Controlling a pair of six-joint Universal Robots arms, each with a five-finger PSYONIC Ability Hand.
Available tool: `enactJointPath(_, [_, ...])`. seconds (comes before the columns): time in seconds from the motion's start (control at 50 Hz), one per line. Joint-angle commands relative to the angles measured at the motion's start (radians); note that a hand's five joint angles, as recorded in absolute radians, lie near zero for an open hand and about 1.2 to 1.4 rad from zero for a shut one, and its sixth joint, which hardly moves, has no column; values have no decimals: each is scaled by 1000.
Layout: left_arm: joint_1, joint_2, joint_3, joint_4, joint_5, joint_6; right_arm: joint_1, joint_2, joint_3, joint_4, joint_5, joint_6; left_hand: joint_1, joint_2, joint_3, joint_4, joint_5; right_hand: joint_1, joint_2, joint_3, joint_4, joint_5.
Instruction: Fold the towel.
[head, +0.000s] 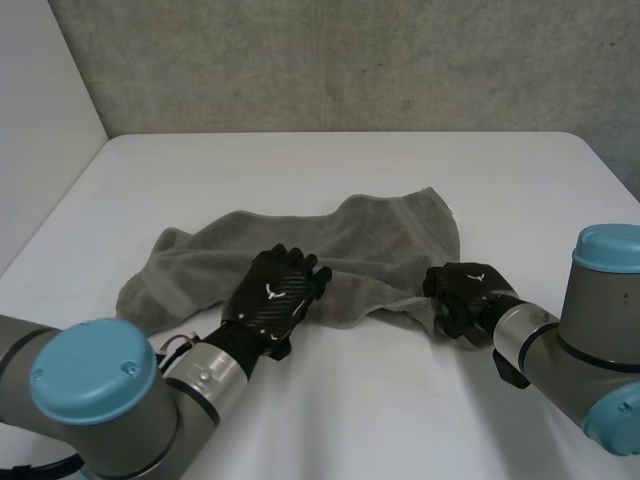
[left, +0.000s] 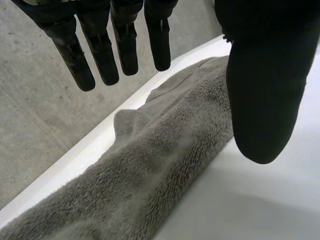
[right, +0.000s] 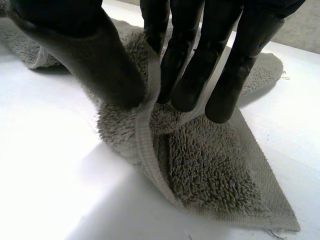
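**Right hand pinches the towel's corner; left hand open at its near edge**

Your towel (head: 300, 245) lies rumpled and unfolded across the table (head: 400, 420), a grey strip running left to right with bare white table on all sides of it. Its far edge is wavy, and its left end is bunched into soft ridges.

Your left hand (head: 275, 300) sits back-up at the towel's near edge, roughly midway along it, with the fingers reaching over the cloth. From the left wrist you see those fingers (left: 115, 55) straight and held well apart from the thumb (left: 262, 100). The towel's pile lies beneath the wide gap between them, and nothing is gripped there. You cannot tell from these views whether the fingertips touch the cloth or hang just above it.

Your right hand (head: 462, 295) is at the towel's near right corner. From the right wrist you see its thumb (right: 100, 55) on one side of a raised fold of the hemmed edge and its fingers (right: 187, 75) on the other. They are closed in so that the cloth is pinched between them. The fold stands up off the table at the pinch. Below it the corner fans out and lies flat, with the hem showing along its edge.

Both arms come in from the towel's near side, the left arm (head: 95, 395) toward its left end and the right arm (head: 590, 330) beyond its right end. A grey wall (head: 350, 60) stands past the towel's far side.
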Motion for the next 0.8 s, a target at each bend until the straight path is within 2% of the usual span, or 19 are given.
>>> enactJointPath(0.02, [-53,-46,61,-1,-80,-96,-4,-28,19,-33,-10,48,13,15,15,16,19,97,100,111,105,104])
enactJointPath(0.14, [-65,-86,95,4,-139,-185,-10,-139,49,-27,-20,49,-25,-23,-23,-22,-19,97,100,111,105,104])
enactJointPath(0.3, [-62,-94,121,4,-151,-271,-13,-302,79,-10,-55,102,-22,-20,-20,-19,-16,97,100,111,105,104])
enactJointPath(0.46, [-72,-88,124,14,-188,-333,-11,-447,93,41,-144,181,-22,-20,-20,-19,-16,97,100,111,105,104])
enactJointPath(0.62, [-96,-91,126,126,-309,-336,1,-469,98,71,-156,194,-13,-11,-11,-11,-7,97,100,111,105,104])
enactJointPath(0.8, [-116,-114,126,145,-314,-334,4,-522,101,85,-182,203,-4,-2,-2,-2,2,97,100,111,105,104])
